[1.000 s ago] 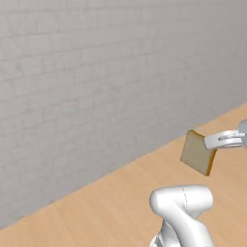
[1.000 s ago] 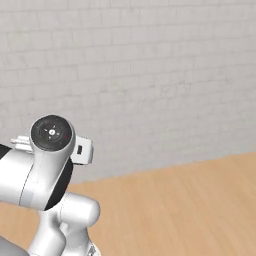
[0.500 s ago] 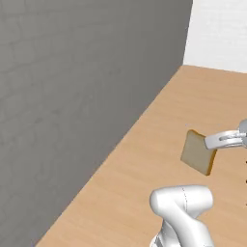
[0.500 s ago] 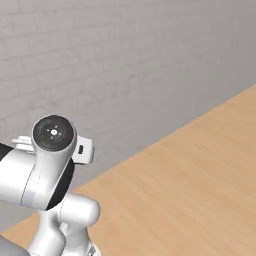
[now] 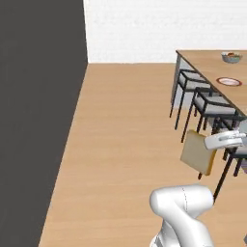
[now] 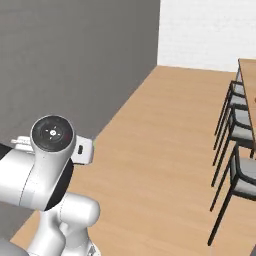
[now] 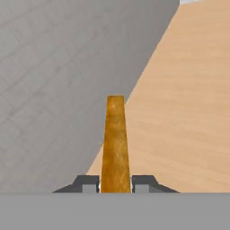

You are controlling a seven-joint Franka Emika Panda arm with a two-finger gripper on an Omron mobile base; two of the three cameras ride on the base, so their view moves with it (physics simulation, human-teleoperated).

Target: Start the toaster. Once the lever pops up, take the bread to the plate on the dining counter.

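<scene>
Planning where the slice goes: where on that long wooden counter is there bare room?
The dining counter is bare from its near corner up to the plate, and between plate and fruit bowl. Its near edge is crowded by stools. The gripper holds the bread.

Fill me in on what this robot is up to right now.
The robot's gripper is shut on the bread, holding the slice edge-on out over the wood floor. The dining counter lies ahead to the right, with black stools along its edge. The plate sits there with nothing on it, and a fruit bowl stands farther back.
</scene>
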